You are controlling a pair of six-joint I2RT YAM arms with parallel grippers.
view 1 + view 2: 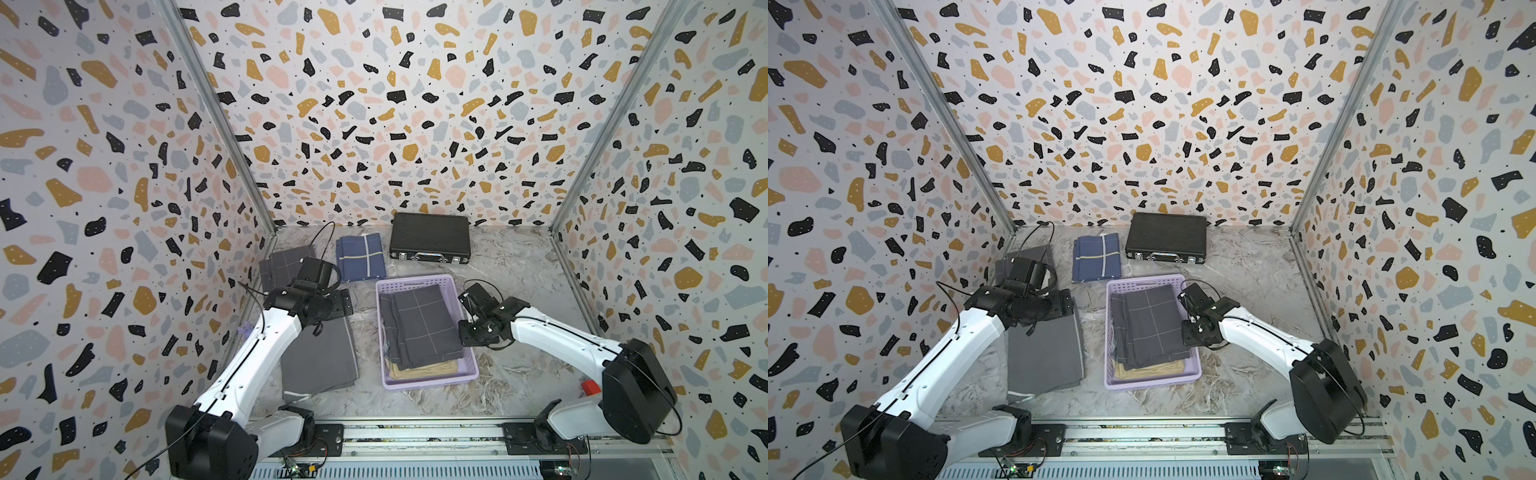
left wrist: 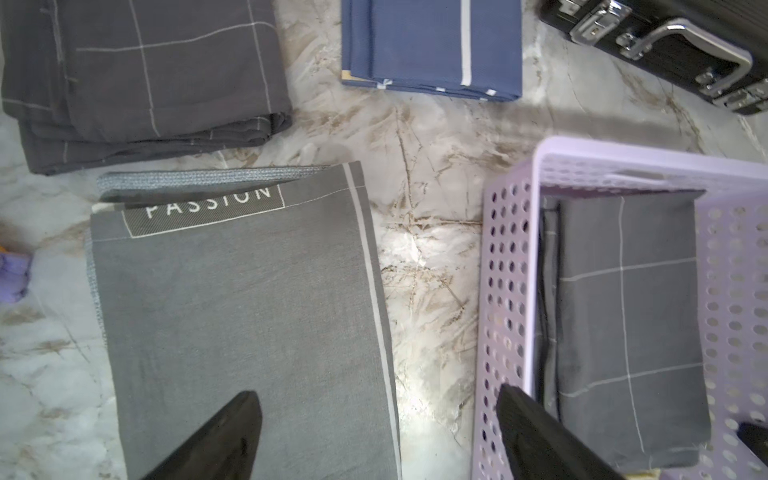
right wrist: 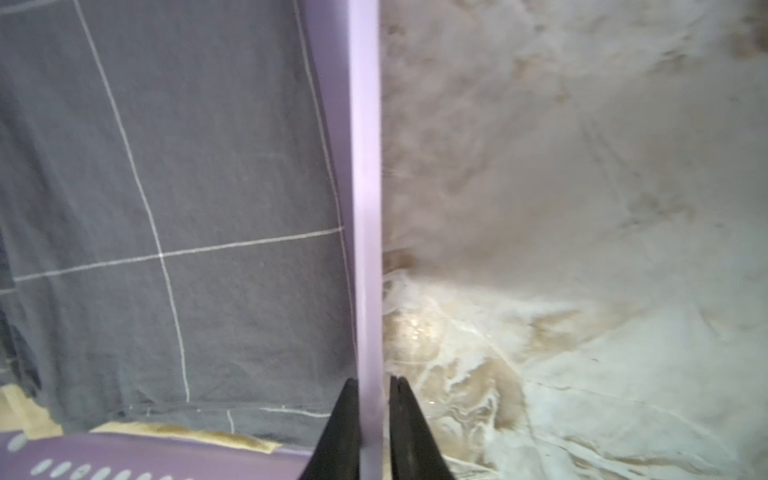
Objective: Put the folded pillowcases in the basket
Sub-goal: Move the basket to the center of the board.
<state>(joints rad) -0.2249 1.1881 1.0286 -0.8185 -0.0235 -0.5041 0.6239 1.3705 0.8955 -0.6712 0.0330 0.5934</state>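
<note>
Pillowcase (image 2: 249,311), grey and folded, lies on the counter (image 2: 428,249) beside the basket (image 2: 507,270) under the spread left gripper (image 2: 376,392); right gripper (image 3: 374,379) pinches the basket's rim; a shallow one-layer grab could unfold it.

The basket (image 1: 430,380) sits mid-worktop (image 1: 519,266), holding a folded pillowcase (image 1: 424,324) on top of another folded cloth (image 1: 424,369) (only its near edge shows). Behind the basket lies the hard case (image 1: 430,239); left of that, a second pillowcase (image 1: 360,259). Left of the basket lies a third pillowcase (image 1: 320,357), with a fourth pillowcase (image 1: 282,262) behind it. The right hand (image 3: 372,382) straddles the basket's right rim.
</note>
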